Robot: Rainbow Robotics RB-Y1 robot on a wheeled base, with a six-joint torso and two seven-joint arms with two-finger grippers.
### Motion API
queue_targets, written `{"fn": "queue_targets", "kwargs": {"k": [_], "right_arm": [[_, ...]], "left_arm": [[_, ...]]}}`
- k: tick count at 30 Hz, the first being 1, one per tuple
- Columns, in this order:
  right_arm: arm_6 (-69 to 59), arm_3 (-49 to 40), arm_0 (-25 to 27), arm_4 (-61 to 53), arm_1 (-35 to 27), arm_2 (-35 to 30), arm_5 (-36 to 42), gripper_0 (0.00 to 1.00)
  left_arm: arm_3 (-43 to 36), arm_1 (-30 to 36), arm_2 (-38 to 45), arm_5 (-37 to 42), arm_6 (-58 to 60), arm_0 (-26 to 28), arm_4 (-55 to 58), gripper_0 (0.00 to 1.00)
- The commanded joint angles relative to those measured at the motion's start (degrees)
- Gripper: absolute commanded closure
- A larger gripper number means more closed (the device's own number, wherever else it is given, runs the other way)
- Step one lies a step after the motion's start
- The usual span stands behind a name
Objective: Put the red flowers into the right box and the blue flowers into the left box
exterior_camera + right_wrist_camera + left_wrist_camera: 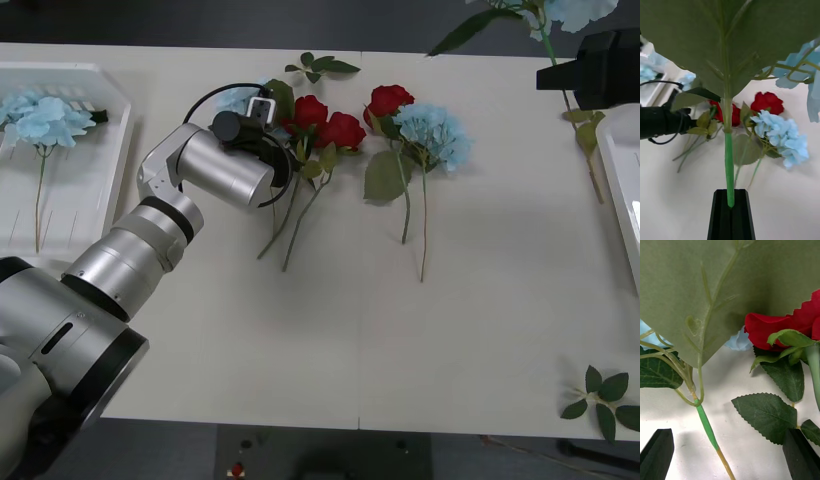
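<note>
- Progress: one blue flower [42, 118] lies in the left box [100, 170]; no red flower can be confirmed in the right box [622, 190], seen as a pale edge at the table's right side
- Remaining on the table: three red flowers [340, 130] near the centre, a blue flower [435, 135] just beside the rightmost rose, and a blue cluster [240, 97] partly hidden behind the left arm
- Left gripper [730, 453]: fingers spread wide, holding nothing, hovering over a green stem [707, 425] beside a rose
- Right gripper [730, 204]: at the table's far right, fingers closed on the stem of a blue flower [570, 12], carried above the table near the right box, which by the task is the wrong box for it
</note>
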Motion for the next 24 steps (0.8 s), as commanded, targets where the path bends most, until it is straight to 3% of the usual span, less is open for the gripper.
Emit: {"fn": "queue_targets", "kwargs": {"k": [1,7,17,18,20,21,22,24], "right_arm": [[13.89,4.94,-0.95,-9.35,0.55,-1.1,-1.96,1.0],[31.47,14.34,0.37,-24.55,0.46,-1.54,-2.05,1.0],[51.86,24.45,1.51,-33.96,2.49,3.3,-3.99,1.0],[52.74,24.45,1.51,-34.49,2.84,4.35,-5.22,1.0],[53.44,24.36,1.24,-35.89,3.45,6.29,-7.41,1.0],[53.53,24.36,1.16,-36.24,3.63,6.99,-7.94,1.0],[53.61,24.1,0.8,-37.56,3.63,8.48,-9.52,1.0],[53.79,23.39,0.28,-38.79,3.63,10.42,-11.37,1.0]], "left_arm": [[-0.66,0.23,-1.21,-0.5,2.99,-1.88,-0.76,0.16],[-0.13,0.23,-2.18,-0.5,3.34,-1.88,-2.35,0.16],[2.15,0.23,-3.67,-2.7,3.87,-1.88,-3.84,0.19],[2.24,0.15,-3.85,-2.88,3.95,-1.88,-4.02,0.23],[2.24,0.23,-4.11,-2.88,4.04,-1.88,-4.37,0.72],[2.24,0.23,-4.11,-2.88,4.04,-1.88,-4.37,0.91],[2.24,0.23,-4.11,-2.88,4.22,-1.88,-4.37,1.0],[2.24,0.23,-4.11,-2.88,4.22,-1.88,-4.63,1.0]]}}
